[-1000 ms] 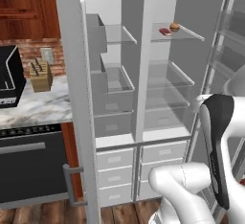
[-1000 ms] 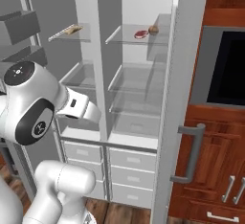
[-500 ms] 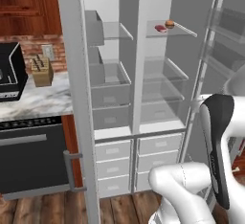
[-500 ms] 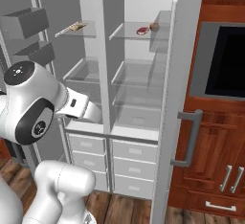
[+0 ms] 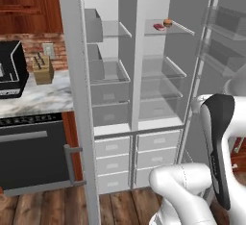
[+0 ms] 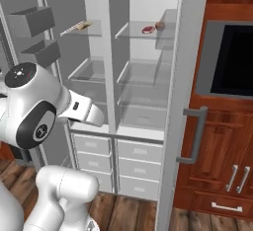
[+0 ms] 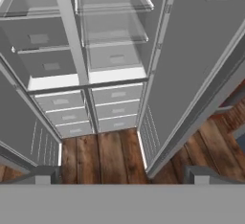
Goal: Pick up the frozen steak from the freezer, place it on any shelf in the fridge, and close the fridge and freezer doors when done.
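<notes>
Stiff, flat and likely slick, the frozen steak (image 5: 158, 26) beside a burger on the top glass shelf (image 5: 185, 28) wants an edge-to-edge pinch from the wide-apart jaws.

no readable text, labels, brands or numbers anywhere, only small symbols on the robot arm

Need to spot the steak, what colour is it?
Dark red; the frozen steak shows best in the right base view.
</notes>
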Motion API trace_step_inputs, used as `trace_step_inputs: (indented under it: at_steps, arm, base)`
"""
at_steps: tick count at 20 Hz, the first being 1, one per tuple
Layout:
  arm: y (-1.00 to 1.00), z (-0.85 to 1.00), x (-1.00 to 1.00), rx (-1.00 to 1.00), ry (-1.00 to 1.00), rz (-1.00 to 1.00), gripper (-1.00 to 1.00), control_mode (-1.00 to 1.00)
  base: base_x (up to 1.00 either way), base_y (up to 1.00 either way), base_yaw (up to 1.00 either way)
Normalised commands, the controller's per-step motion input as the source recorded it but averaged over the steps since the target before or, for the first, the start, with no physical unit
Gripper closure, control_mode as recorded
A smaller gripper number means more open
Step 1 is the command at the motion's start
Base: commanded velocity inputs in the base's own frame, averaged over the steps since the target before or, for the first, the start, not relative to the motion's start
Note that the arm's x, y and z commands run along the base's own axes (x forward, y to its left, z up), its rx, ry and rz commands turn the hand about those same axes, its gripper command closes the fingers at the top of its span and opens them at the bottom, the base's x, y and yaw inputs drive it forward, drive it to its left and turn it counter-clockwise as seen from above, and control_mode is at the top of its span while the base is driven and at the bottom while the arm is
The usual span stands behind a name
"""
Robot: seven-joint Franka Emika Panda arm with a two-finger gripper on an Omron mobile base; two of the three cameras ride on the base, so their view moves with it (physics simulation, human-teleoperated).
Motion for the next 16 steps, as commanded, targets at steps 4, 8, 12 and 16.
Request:
trace_step_inputs:
  at_steps: [4, 8, 12, 16]
  arm:
    - [0.00, 0.00, 0.00, 0.00, 0.00, 0.00, -1.00, 1.00]
    - [0.00, 0.00, 0.00, 0.00, 0.00, 0.00, -1.00, 1.00]
    - [0.00, 0.00, -0.13, 0.00, 0.00, 0.00, -1.00, -1.00]
    - [0.00, 0.00, -0.23, 0.00, 0.00, 0.00, -1.00, -1.00]
  base:
    - [-0.51, 0.00, 0.00]
    - [-0.36, 0.00, 0.00]
    - [-0.14, 0.00, 0.00]
    - [0.00, 0.00, 0.00]
